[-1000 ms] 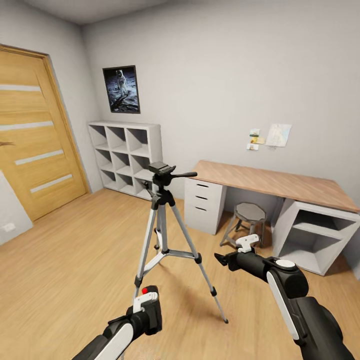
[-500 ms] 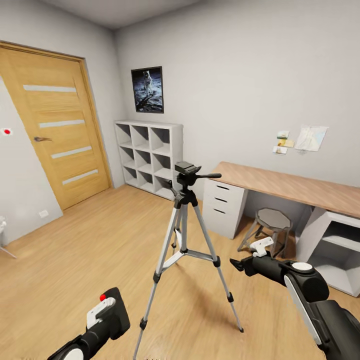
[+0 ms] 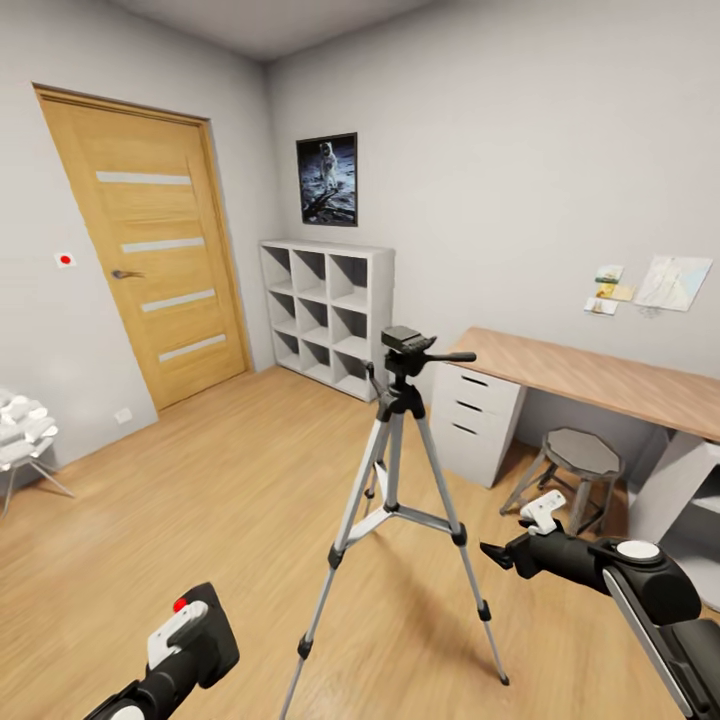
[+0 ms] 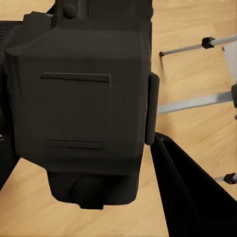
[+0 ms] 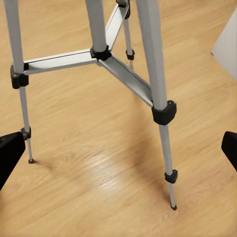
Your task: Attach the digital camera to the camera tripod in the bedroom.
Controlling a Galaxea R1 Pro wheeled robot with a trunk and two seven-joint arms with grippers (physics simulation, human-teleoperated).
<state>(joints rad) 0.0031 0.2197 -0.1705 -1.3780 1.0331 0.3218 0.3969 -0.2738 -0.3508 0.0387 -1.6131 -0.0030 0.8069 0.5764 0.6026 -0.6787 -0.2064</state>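
Black camera [image 3: 205, 640] is sitting clamped in the left gripper [image 3: 185, 640], low beside the tripod [image 3: 400, 480]; lifting it level above the tripod's head seems wise, while the right gripper [image 3: 505, 553] is hanging spread, empty

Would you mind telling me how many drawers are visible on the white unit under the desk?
3, stacked on the drawer unit under the desk's left end, behind the camera tripod: top drawer, middle, bottom. The tripod may hide part of the unit.

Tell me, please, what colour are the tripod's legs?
The camera tripod has silver metal legs with black joints and feet, clearest in the right wrist view.
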